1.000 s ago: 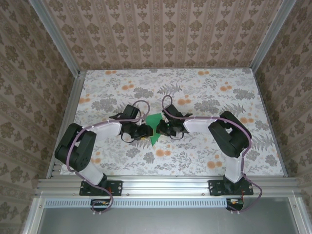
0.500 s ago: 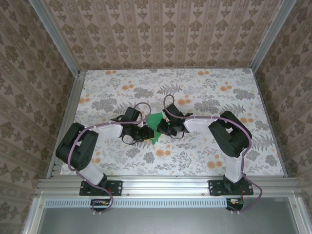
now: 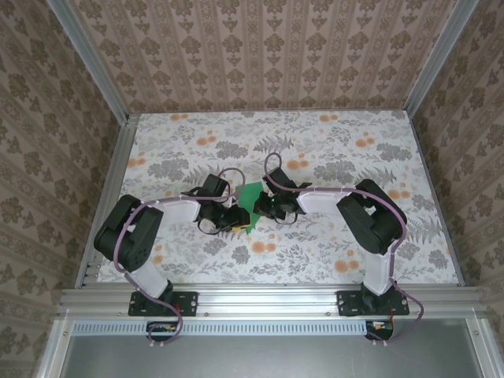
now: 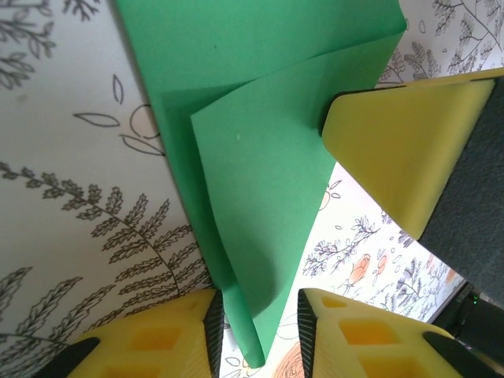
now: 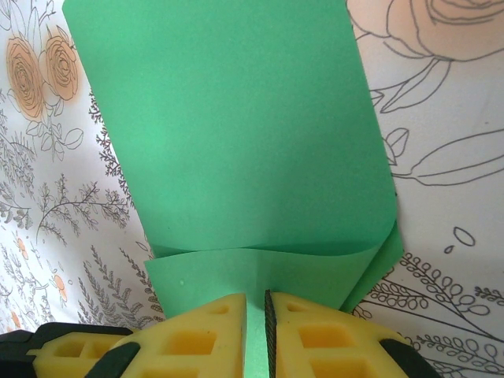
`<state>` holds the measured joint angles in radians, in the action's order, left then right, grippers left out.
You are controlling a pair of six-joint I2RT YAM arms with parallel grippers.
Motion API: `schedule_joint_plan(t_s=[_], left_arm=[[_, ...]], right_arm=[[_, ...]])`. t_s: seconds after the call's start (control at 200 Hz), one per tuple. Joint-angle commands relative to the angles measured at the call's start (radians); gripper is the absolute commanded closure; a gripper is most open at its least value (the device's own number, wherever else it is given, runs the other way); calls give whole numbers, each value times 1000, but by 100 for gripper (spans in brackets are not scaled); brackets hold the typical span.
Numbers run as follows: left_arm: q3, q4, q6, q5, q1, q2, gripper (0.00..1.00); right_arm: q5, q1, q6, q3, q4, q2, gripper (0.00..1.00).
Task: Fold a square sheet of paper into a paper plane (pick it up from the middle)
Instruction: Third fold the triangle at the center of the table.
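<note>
Left arm (image 3: 169, 206) has shifted right: left fingers (image 4: 181, 315), parted, straddle the tip of the plane (image 4: 260, 157); right fingers (image 5: 213, 319) are slightly parted over its opposite fold.

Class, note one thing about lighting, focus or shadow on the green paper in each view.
Top external: even, soft light; the paper plane is tiny. Left wrist: creases sharp, faint shading under the flap. Right wrist: pale sheen, no harsh glare.
</note>
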<state>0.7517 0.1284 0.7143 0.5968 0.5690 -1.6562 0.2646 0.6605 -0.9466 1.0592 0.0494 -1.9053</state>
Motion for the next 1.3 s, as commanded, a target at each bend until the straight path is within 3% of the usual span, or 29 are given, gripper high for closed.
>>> schedule_joint_plan(t_s=[0.0, 0.255, 0.47, 0.8, 1.295], left_arm=[[12, 31, -1, -15, 5, 1, 66], [27, -9, 13, 15, 8, -30, 77], [33, -3, 9, 10, 8, -33, 81], [36, 35, -10, -12, 6, 12, 75], [40, 6, 0, 6, 3, -14, 80]], right_arm=[[-24, -9, -15, -11, -8, -13, 83], [-25, -9, -14, -14, -9, -15, 83], [-23, -10, -15, -15, -9, -14, 83], [-26, -12, -14, -15, -9, -16, 83], [-24, -12, -11, -16, -9, -17, 83]])
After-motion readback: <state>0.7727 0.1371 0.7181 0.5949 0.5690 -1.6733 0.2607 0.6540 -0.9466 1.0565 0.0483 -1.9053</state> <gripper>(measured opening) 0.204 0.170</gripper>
